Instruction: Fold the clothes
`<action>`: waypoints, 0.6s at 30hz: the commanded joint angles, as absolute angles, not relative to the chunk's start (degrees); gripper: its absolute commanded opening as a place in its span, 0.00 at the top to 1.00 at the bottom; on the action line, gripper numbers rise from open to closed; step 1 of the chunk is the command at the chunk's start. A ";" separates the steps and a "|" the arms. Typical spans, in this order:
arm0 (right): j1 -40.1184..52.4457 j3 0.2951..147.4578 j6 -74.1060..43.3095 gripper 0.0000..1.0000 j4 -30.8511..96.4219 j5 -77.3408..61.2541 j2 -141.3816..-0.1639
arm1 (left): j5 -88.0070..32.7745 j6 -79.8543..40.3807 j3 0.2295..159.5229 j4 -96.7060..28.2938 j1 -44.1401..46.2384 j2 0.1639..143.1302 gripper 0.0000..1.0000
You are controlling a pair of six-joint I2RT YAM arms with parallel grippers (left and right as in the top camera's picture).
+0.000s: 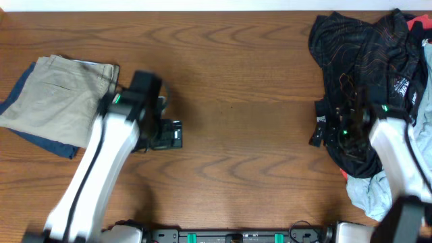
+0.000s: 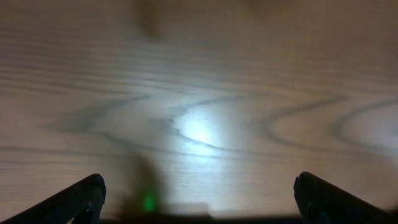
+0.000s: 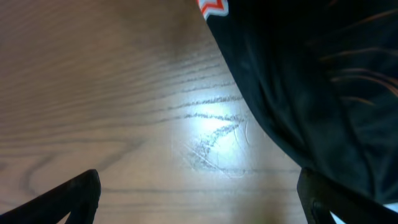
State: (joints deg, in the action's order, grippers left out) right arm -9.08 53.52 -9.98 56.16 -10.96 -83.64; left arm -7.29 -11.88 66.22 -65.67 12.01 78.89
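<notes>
Nearest on the right, a light blue garment lies crumpled at the bench edge, partly under the right arm. Just beyond it the right hand hovers with its fingers spread wide and nothing between them. In its wrist view there is bare wood below and the edge of the black shirt just to the right. The left hand is likewise spread and empty over bare wood, left of centre. Farther left, the khaki shorts lie flat and folded on top of the navy shorts, so that pair looks done.

The step in hand, I judge, is getting the black shirt out of the heap at the far right. The right hand should shift right until the cloth edge sits between its fingers, then pinch a single layer rather than a bunched handful and drag it toward the open centre. The light blue garment touches the shirt, so a low, slow pull should leave it behind. The left hand could then take the opposite edge to spread the shirt flat.
</notes>
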 commanded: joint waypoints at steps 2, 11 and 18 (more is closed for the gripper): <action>-8.73 47.94 -9.19 0.01 52.62 -11.38 -71.18 | -1.89 -15.75 59.13 -61.01 11.94 63.05 0.02; -6.35 37.91 -9.21 0.01 44.36 -9.89 -43.18 | -1.87 -16.82 50.09 -54.39 11.97 33.89 0.02; -6.35 37.71 -9.17 0.01 45.12 -9.89 -34.87 | -1.89 -16.82 50.09 -53.74 11.97 26.70 0.02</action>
State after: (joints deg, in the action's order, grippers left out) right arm -6.68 38.33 -9.82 44.95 -10.41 -36.34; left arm -2.66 -16.53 50.68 -53.74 12.01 27.88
